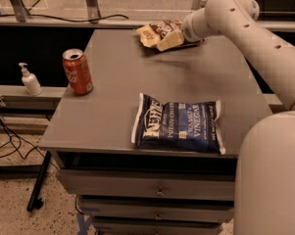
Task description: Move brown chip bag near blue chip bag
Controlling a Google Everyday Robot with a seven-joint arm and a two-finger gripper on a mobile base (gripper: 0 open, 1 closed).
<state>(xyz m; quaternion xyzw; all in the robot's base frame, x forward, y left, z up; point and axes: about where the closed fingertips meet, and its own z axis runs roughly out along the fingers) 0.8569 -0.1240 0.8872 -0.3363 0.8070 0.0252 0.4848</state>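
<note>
Bare tabletop [117, 97] between gripper [169, 40] at brown chip bag [153, 31] and blue chip bag [179, 124]

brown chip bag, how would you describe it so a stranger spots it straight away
Start at the grey table and look to its far edge. The brown chip bag lies there, with the pincer over one end. It is dark brown with tan ends, unlike the navy blue chip bag in front and the red can.

"VINEGAR", maybe "POTATO CHIPS": blue bag [179, 124]; claw [170, 39] at brown bag [154, 32].
</note>
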